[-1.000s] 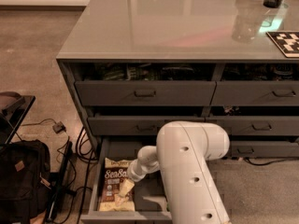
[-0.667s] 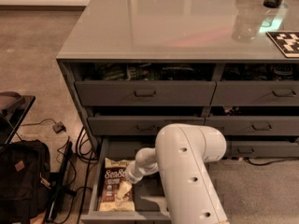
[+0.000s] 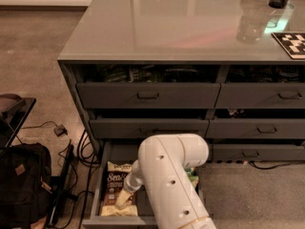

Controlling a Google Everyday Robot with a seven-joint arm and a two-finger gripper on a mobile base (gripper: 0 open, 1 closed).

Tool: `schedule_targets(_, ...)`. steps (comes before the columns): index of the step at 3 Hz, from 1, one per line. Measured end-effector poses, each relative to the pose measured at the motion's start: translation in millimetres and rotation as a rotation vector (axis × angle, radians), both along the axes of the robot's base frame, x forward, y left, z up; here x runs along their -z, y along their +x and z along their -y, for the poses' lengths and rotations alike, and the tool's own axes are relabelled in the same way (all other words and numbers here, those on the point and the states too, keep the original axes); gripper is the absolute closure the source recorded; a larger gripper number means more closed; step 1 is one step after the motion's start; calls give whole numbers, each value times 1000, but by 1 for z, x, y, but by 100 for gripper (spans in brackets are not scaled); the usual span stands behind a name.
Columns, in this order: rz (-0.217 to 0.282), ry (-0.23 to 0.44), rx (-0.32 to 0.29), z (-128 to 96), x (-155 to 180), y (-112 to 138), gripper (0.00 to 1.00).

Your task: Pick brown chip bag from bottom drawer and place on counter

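High view down past arm [image 3: 171, 175], tool [image 3: 125, 200] in bottom drawer [image 3: 99, 185]

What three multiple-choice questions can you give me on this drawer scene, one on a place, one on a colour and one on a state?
1. Where is the brown chip bag?
A. in a top drawer
B. in the bottom drawer
C. on the floor

2. What colour is the robot arm?
A. white
B. black
C. red

3. How does the bottom drawer stand?
A. shut
B. taken out of the cabinet
C. pulled open

Answers:
1 B: the bag lies flat inside the drawer, with the gripper down over its lower half.
2 A: the arm's shell is plain white.
3 C: the drawer juts out from the cabinet front and its inside shows.
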State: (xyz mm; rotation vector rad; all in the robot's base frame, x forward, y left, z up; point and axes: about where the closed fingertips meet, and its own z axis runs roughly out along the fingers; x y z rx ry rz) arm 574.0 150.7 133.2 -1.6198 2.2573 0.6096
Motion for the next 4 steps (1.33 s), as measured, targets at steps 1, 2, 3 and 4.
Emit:
schedule_targets(1,-2,-1,-1,-1,3,-1,0)
schedule_targets(2,-2,-1,-1,-1,3,-1,19)
schedule_targets(3,-2,-1,-1,-1,3,-1,42)
schedule_targets(4,-2,-1,-1,-1,3,-1,66)
